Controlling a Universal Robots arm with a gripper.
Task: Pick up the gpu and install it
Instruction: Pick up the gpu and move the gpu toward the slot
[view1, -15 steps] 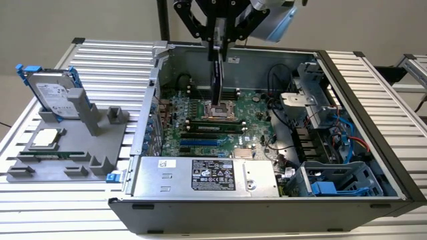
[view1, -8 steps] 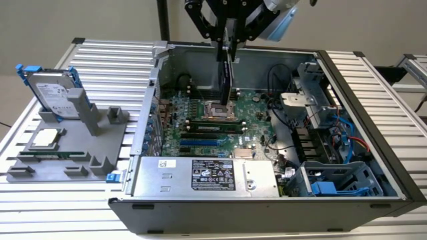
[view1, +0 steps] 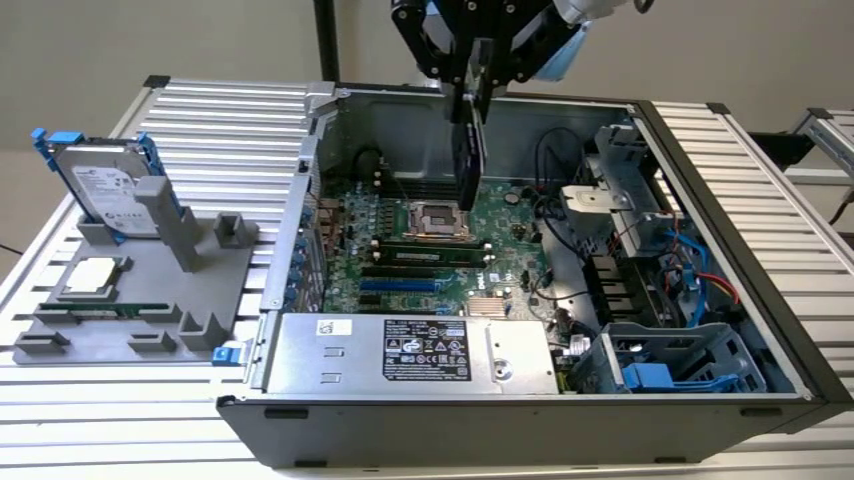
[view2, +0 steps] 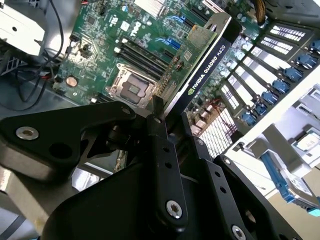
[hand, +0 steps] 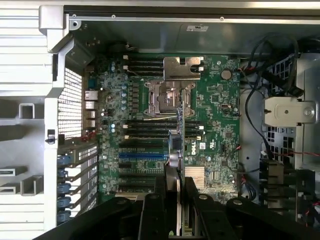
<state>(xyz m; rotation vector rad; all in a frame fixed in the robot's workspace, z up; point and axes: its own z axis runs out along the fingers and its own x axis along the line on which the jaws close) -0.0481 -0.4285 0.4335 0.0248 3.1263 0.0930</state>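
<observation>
The gpu (view1: 470, 140) hangs edge-down above the green motherboard (view1: 521, 215) inside the open computer case (view1: 694, 140). My gripper (view1: 477, 85) is shut on the card's upper end. In the second wrist view the gpu (view2: 200, 65) shows its black cover and green board, reaching from my gripper (view2: 170, 117) toward the case's rear slot covers (view2: 260, 75). In the first wrist view the gpu (hand: 175, 150) is seen edge-on between my black fingers (hand: 160, 200), over the board beside the blue expansion slot (hand: 142, 155) and below the processor socket (hand: 167, 97).
On the exterior view's left a grey fixture (view1: 200, 300) holds a silver hard drive with blue rails (view1: 100, 185), a processor chip (view1: 91, 275) and a memory stick (view1: 107, 308). The power supply (view1: 400, 355) fills the case's front. Cables (view1: 554, 160) and a drive cage (view1: 667, 370) line its right side.
</observation>
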